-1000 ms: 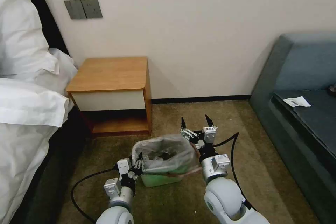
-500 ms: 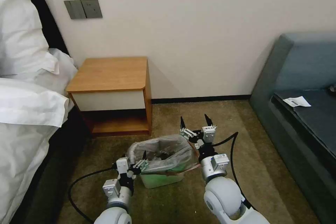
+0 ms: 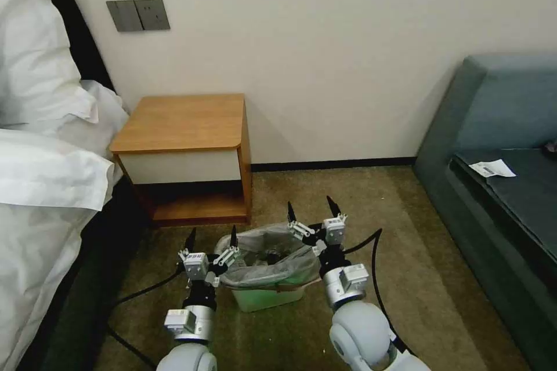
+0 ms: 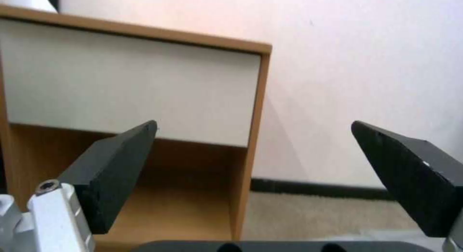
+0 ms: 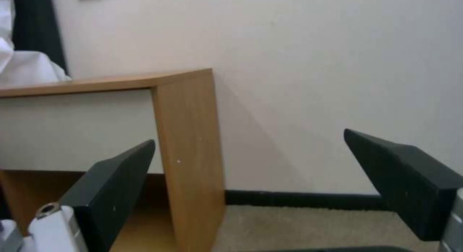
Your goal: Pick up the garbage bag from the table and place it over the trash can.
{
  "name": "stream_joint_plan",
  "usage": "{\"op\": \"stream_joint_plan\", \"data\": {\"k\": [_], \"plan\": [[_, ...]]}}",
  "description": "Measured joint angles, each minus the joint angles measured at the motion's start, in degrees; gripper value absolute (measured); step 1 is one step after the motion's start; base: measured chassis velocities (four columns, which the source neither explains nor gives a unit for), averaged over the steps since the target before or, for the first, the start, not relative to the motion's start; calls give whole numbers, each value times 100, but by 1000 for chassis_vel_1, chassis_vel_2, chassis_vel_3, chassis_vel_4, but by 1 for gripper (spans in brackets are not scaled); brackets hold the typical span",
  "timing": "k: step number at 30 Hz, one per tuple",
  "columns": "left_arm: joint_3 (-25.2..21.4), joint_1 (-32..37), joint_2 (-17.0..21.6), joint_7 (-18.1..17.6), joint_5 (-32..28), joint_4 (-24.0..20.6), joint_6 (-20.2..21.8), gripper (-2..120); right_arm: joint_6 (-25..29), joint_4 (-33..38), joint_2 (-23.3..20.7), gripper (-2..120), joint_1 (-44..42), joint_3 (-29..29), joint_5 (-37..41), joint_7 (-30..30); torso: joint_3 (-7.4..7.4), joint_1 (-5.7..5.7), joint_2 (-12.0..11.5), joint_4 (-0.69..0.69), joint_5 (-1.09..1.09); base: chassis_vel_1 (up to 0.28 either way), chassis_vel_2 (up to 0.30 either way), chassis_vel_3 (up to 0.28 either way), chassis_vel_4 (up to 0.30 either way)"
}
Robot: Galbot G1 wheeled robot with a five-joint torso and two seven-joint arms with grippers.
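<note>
Table [image 3: 180, 124] stands left of centre in your frame, its top bare. Lower centre, your left gripper [image 3: 210, 236] spreads empty beside the garbage bag [image 3: 264, 255] draped over the trash can [image 3: 268, 297]. Your right gripper [image 3: 311, 211] gapes empty at its far right corner.

Soft, even indoor light fills the room, with no glare. The table [image 3: 184, 127] casts a faint shadow rightward on the pale wall [image 3: 325, 58]. Its low shelf sits in deep shade. Head view stays fairly sharp, edges slightly bowed. Both wrist views look soft and a little blurred.
</note>
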Motion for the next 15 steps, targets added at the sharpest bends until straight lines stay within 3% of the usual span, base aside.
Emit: {"op": "stream_joint_plan", "data": {"k": [10, 15], "plan": [[-48, -27, 8, -17, -83, -27, -131, 100, 312, -306, 195, 100, 13, 205, -378, 165, 0, 0, 0, 1, -2, 0, 0, 0, 0], [-45, -23, 169, 106, -248, -191, 90, 100, 330, -239, 148, 100, 35, 266, -391, 102, 0, 0, 0, 1, -2, 0, 0, 0, 0]]}}
